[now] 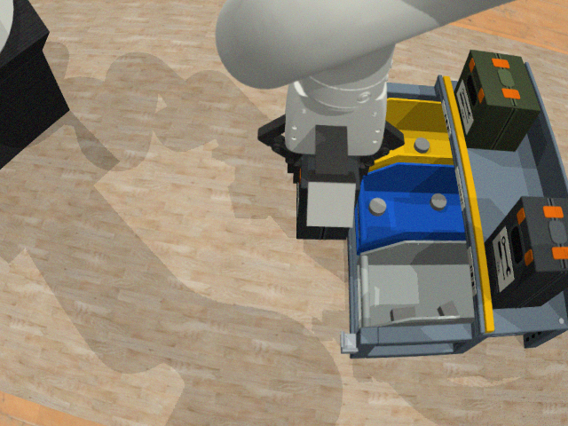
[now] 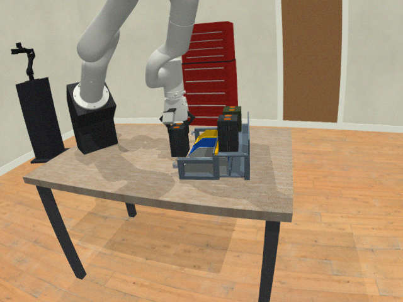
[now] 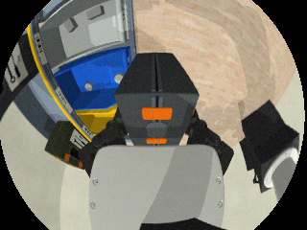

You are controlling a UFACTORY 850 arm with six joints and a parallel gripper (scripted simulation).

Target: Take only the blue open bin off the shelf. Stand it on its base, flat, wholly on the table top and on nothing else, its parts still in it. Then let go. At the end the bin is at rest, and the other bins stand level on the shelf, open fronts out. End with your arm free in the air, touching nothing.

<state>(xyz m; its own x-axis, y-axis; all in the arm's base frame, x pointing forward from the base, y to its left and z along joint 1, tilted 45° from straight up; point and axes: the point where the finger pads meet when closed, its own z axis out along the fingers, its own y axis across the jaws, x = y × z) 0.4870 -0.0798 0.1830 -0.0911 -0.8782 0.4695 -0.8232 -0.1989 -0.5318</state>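
The blue open bin (image 1: 413, 224) (image 2: 206, 142) (image 3: 96, 100) sits on the shelf (image 1: 413, 335) (image 2: 198, 160) between the yellow bin (image 1: 406, 116) (image 3: 96, 120) and the grey bin (image 1: 394, 284) (image 2: 204, 151) (image 3: 86, 35). Two round grey parts lie in the blue bin. My gripper (image 1: 329, 169) (image 2: 178, 123) (image 3: 155, 102) is shut on a black case with orange latches (image 1: 314, 232) (image 2: 179, 143) (image 3: 155, 77). It holds the case upright in front of the shelf, beside the blue bin's open front. I cannot tell whether the case touches the table.
A green case (image 1: 497, 100) (image 2: 235, 113) and a dark grey case (image 1: 532, 248) (image 2: 227, 134) stand on the upper deck behind a yellow rail (image 1: 468, 183). A small clip (image 1: 348, 342) sticks out at the shelf's front corner. The robot's black base (image 2: 94, 129) stands at the table's left.
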